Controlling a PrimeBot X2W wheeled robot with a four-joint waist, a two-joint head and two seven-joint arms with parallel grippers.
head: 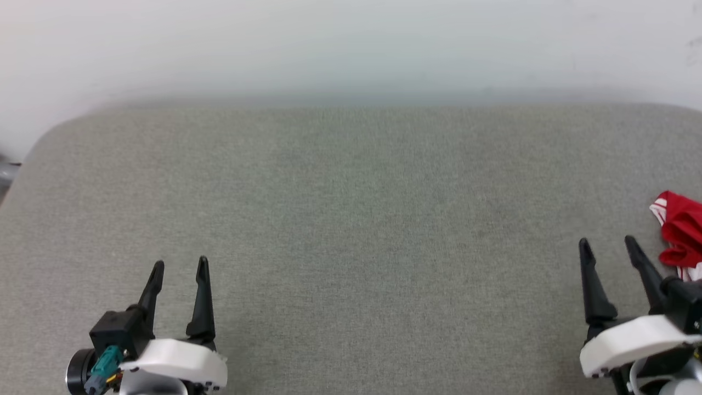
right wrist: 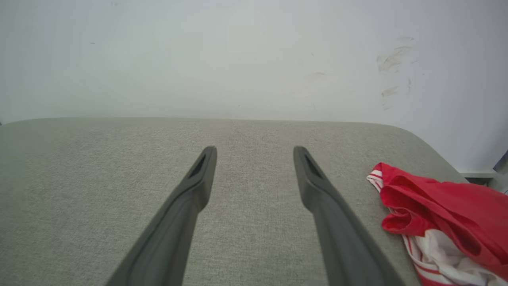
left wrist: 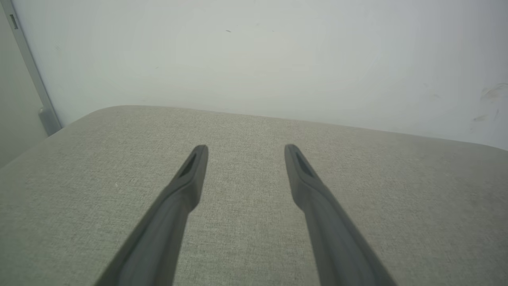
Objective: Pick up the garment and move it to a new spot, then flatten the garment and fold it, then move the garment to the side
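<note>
- The left gripper (head: 181, 261) sits at the near left of the grey padded surface (head: 351, 219). Its two dark fingers are spread apart with nothing between them. In the left wrist view the left gripper (left wrist: 246, 147) shows only bare fabric in its gap.
- The surface's far left corner is rounded, and its back edge runs along the pale wall (head: 351, 44).
- The wide stretch of grey fabric between the two grippers lies flat and free.
- The right gripper (head: 606, 240) is at the near right, well apart from the left one. Its fingers are likewise spread and hold nothing. They point toward the wall, leaning slightly left.
- The garment (head: 683, 233) lies crumpled just to the right of the right gripper's outer finger, near it but not touching. The head view's right edge cuts it off.
- In the right wrist view the right gripper (right wrist: 254, 149) points past the garment (right wrist: 436, 206), which lies off to its right near the surface's rounded far right corner.
- The heap is red folds over white cloth with red-white striped trim. Its striped tip points toward the wall, and the bunch stretches from there back toward the near right edge. Its true long axis cannot be told from this crumple.
</note>
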